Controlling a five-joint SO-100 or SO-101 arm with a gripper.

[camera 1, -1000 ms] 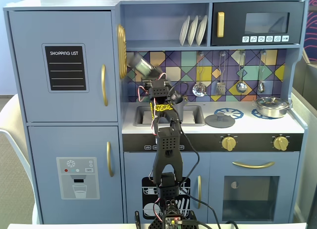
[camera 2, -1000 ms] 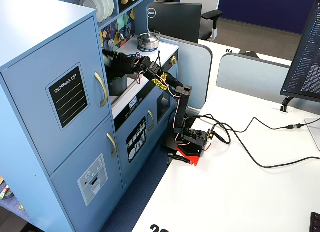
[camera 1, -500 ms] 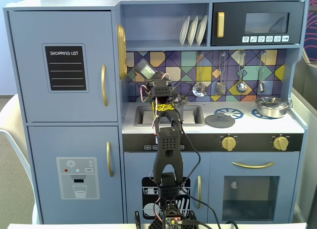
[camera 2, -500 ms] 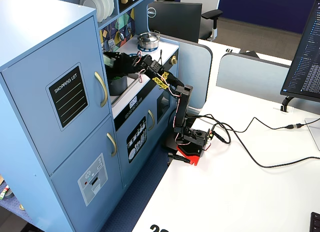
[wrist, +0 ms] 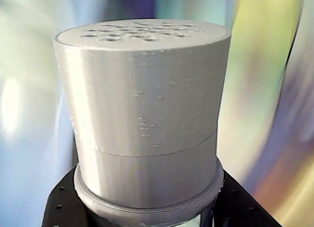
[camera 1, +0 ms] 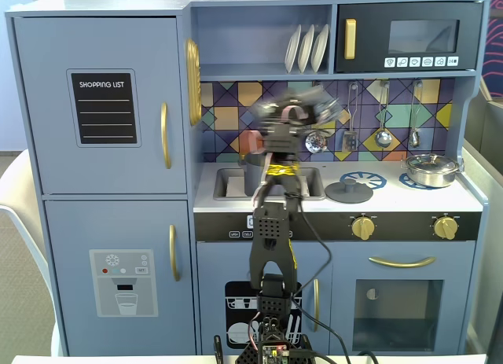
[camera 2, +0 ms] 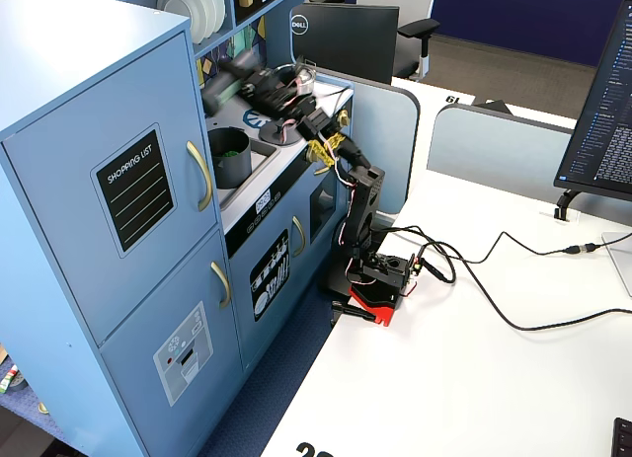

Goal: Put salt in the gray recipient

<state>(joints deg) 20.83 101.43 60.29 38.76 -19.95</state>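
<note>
The salt shaker (wrist: 142, 114) fills the wrist view: a gray cylinder with a lighter, hole-dotted top. My gripper (wrist: 147, 210) is shut on its lower body, with black jaws on both sides. In a fixed view the gripper (camera 2: 247, 82) is blurred by motion and holds the shaker (camera 2: 219, 90) tilted above the gray recipient (camera 2: 229, 156), a dark-gray pot standing in the sink. In the front fixed view the gripper (camera 1: 292, 116) is a blur above the pot (camera 1: 255, 177). The shaker cannot be made out there.
A flat gray knobbed lid (camera 1: 348, 191) lies on the left burner and a shiny steel pan (camera 1: 431, 169) on the right one. Utensils (camera 1: 382, 116) hang on the tiled back wall. The arm's base (camera 2: 380, 279) stands on a white desk with cables.
</note>
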